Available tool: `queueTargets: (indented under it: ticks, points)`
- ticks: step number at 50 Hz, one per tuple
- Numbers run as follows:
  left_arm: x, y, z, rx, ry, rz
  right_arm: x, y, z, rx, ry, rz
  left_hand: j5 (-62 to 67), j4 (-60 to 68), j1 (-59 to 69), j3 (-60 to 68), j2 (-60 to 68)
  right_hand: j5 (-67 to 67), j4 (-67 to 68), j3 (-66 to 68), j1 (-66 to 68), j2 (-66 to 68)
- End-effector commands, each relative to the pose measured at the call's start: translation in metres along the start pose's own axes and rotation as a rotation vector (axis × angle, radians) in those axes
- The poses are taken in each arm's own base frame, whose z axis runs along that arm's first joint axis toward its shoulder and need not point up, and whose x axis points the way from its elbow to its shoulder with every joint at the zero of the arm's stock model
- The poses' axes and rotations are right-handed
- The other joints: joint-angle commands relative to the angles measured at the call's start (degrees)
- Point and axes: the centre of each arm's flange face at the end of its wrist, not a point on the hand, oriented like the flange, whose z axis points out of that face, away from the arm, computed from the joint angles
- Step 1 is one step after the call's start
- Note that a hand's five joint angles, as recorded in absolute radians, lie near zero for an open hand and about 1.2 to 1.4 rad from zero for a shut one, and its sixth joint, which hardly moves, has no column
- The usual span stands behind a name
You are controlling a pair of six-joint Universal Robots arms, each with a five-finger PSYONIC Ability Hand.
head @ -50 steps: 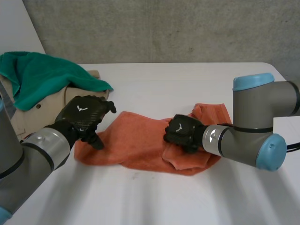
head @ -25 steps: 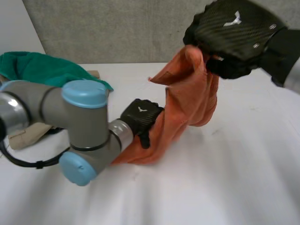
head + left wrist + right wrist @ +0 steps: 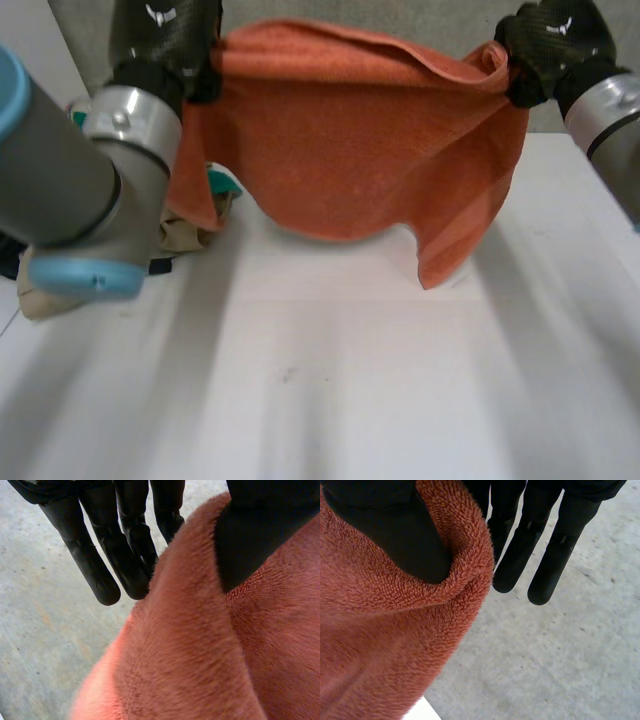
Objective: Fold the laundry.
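The left hand (image 3: 165, 35) pinches one top corner of the orange towel (image 3: 340, 150) between thumb and straight fingers, and the right hand (image 3: 545, 45) pinches the other corner likewise. The towel hangs spread between them, over the white bench (image 3: 350, 380).

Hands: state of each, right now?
Left hand: shut on the orange towel, pinching one end of its top edge.
Right hand: shut on the orange towel, pinching the other end.

The orange terry towel (image 3: 350, 140) hangs spread wide in the air, lower edge uneven.
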Motion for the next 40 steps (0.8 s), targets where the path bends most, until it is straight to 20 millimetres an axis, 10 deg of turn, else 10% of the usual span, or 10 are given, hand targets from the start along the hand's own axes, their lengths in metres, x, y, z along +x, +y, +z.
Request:
queueTargets:
  ticks: [1,7,12,21,40]
  points:
    - [0.042,0.075,-0.074,-0.264,0.169,0.087,-0.028,0.054,-0.029,-0.126,-0.046,0.047,15.21,11.3,13.81,11.8,11.58,13.04,11.5,11.95,17.21,13.25]
    - [0.066,0.135,-0.134,-0.54,0.302,0.158,-0.067,0.095,-0.074,-0.278,-0.218,-0.015,15.21,11.3,13.81,11.8,11.58,13.04,11.5,11.95,17.21,13.25]
    - [0.061,0.142,-0.153,-0.692,0.304,0.197,-0.075,0.111,-0.087,-0.332,-0.267,-0.096,-21.88,-25.79,-23.28,-25.29,-25.51,13.04,11.5,11.95,17.21,13.25]
    - [0.02,0.062,-0.116,-0.549,0.24,0.085,-0.077,0.112,-0.091,-0.364,-0.286,-0.073,-40.12,-44.03,-41.52,-43.54,-43.75,13.04,11.5,11.95,17.21,13.25]
    - [0.0,0.147,-0.077,-0.956,0.392,0.157,-0.075,0.112,-0.097,-0.385,-0.319,-0.087,-30.02,-33.93,-31.42,-33.43,-33.65,13.04,11.5,11.95,17.21,13.25]
